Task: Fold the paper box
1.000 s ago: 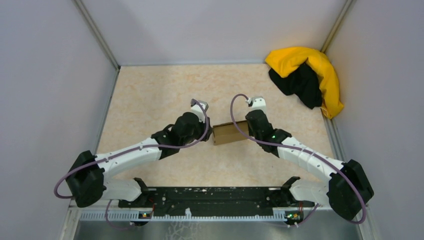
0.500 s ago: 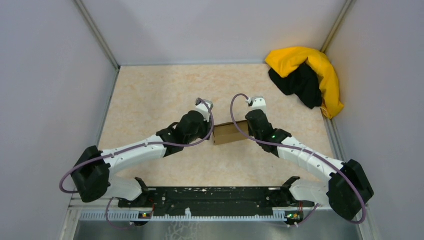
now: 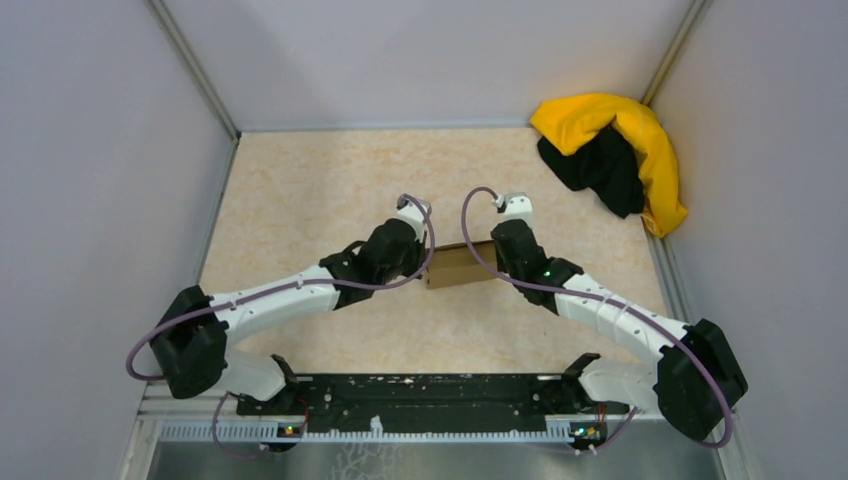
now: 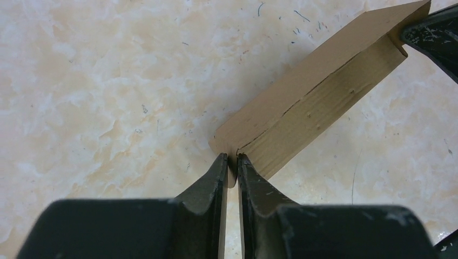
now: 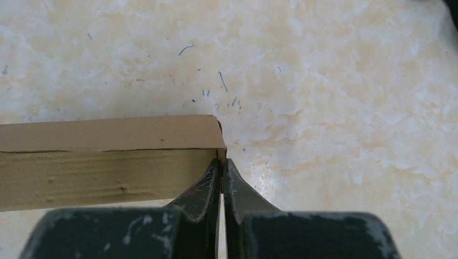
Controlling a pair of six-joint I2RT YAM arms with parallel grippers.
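The box [image 3: 455, 265] sits near the middle of the counter [image 3: 320, 190], folded into a long, narrow oblong, still open along one side. Its long side runs left to right, with the left end a little nearer than the right. One arm reaches in at each end, so the box lies between the two hands.

From the left wrist, the left hand [image 4: 229, 164] is at the box's left end. Its fingers [image 4: 213, 183] are drawn almost together, leaving only a slit. A thin sliver of brown card at the box's corner is nipped between the tips.

From the right wrist, the right hand [image 5: 222, 167] is fully closed, with its two fingers [image 5: 202, 191] pressed side by side. The tips touch the near right corner of the box, where the end wall meets the near long wall. Whether any card edge is caught between them cannot be told. The inside shows pale, rough card, and the wall above it is a smoother brown.

A yellow and black cloth heap [image 3: 610, 150] lies in the far right corner, well apart from the box.
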